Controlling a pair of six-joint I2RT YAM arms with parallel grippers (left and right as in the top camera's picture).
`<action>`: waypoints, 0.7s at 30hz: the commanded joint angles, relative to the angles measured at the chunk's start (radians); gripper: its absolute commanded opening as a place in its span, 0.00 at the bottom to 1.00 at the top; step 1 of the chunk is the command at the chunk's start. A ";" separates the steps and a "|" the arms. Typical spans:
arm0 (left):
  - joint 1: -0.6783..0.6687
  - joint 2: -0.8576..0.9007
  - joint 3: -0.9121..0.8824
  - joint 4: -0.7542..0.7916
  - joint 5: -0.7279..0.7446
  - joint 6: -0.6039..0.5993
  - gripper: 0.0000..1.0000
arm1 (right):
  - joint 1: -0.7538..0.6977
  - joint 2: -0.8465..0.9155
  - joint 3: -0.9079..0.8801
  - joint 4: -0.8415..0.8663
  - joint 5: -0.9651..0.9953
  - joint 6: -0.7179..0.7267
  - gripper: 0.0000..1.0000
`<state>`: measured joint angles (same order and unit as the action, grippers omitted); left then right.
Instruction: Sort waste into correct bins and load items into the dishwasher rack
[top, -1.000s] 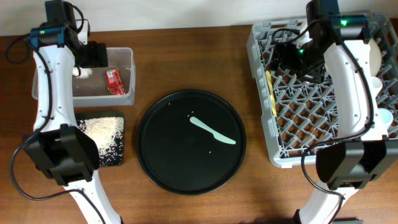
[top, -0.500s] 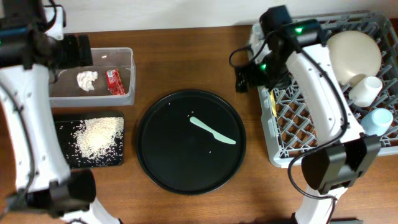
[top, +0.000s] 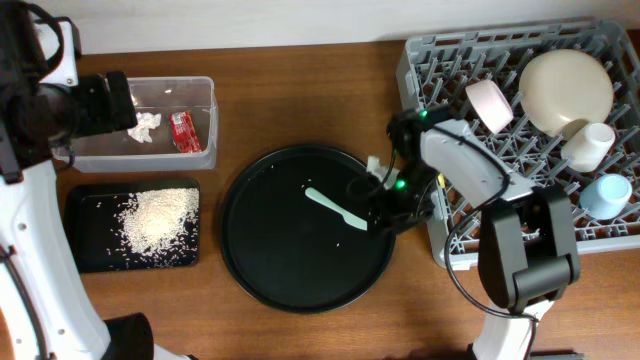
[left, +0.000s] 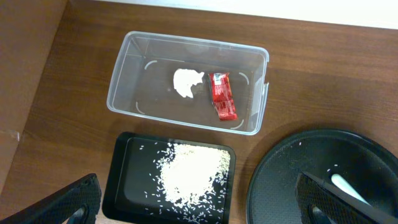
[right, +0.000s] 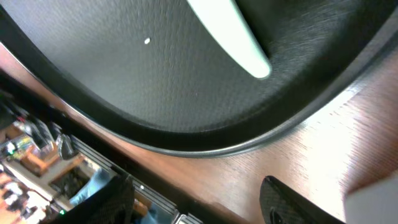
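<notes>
The mint-green knife (top: 335, 208) lies on the round black tray (top: 270, 260). My right gripper (top: 385, 205) is open and empty, low over the tray's right rim by the knife's end. In the right wrist view the knife (right: 230, 31) lies just ahead of the open jaws (right: 199, 202). My left gripper (top: 110, 102) is open and empty, high by the clear tub (top: 195, 120). The tub holds the paper wad (top: 147, 124) and red wrapper (top: 181, 131). Rice (top: 155, 217) lies in the black tray (top: 85, 250). The yellow spoon is mostly hidden.
The grey rack (top: 450, 140) at the right holds the cream plate (top: 565, 90), pink-rimmed bowl (top: 488, 104), white cup (top: 588, 145) and light-blue cup (top: 606, 193). The left wrist view shows the tub (left: 124, 93), the rice tray (left: 118, 180) and the round tray (left: 298, 168).
My right arm has swung from the rack down to the round tray's right rim by the knife. My left arm has drawn back left from the tub.
</notes>
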<state>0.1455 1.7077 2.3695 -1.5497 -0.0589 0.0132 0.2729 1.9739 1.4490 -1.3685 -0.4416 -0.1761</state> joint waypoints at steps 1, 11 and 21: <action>0.006 -0.010 0.008 0.015 0.003 -0.014 0.99 | 0.037 -0.002 -0.087 0.091 -0.004 -0.030 0.63; 0.006 -0.010 0.008 0.045 0.003 -0.014 0.99 | 0.081 0.010 -0.131 0.307 0.038 -0.025 0.61; 0.006 -0.010 0.008 0.045 0.003 -0.014 0.99 | 0.081 0.033 -0.131 0.345 0.147 0.020 0.62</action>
<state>0.1455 1.7039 2.3695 -1.5066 -0.0589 0.0063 0.3485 1.9873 1.3235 -1.0348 -0.3233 -0.1665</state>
